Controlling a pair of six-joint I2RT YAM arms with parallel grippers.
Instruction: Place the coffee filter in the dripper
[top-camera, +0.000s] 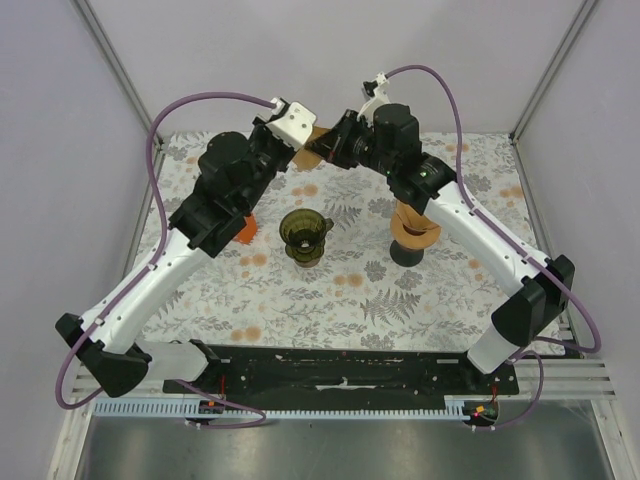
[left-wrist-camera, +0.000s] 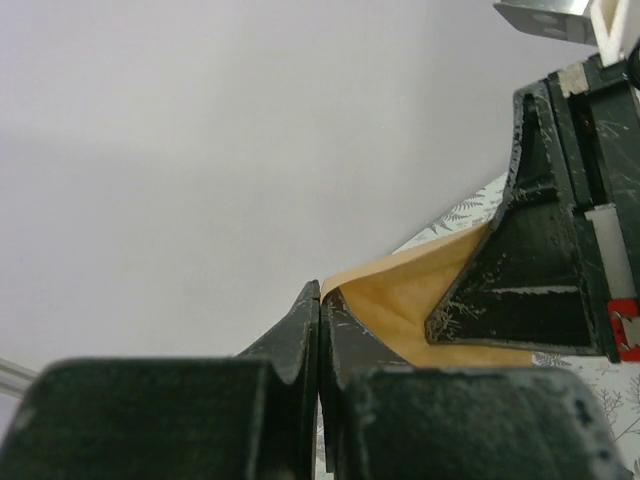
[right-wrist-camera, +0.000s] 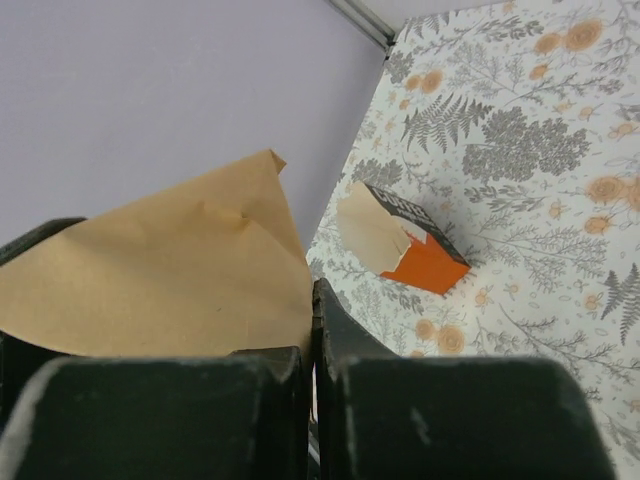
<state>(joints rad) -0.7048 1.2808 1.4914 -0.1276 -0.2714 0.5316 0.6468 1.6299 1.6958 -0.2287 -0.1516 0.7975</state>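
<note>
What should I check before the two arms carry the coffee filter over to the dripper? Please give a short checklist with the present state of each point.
1. Left gripper shut on the coffee filter: ok.
2. Right gripper shut on the same filter: ok.
3. Filter mouth fully opened: cannot tell; the left wrist view shows its walls only parted.
4. Dripper upright and with nothing in it: ok.
5. Filter above the dripper: not ok; it is held farther back over the table.
6. Orange box apart from the dripper: ok.
</note>
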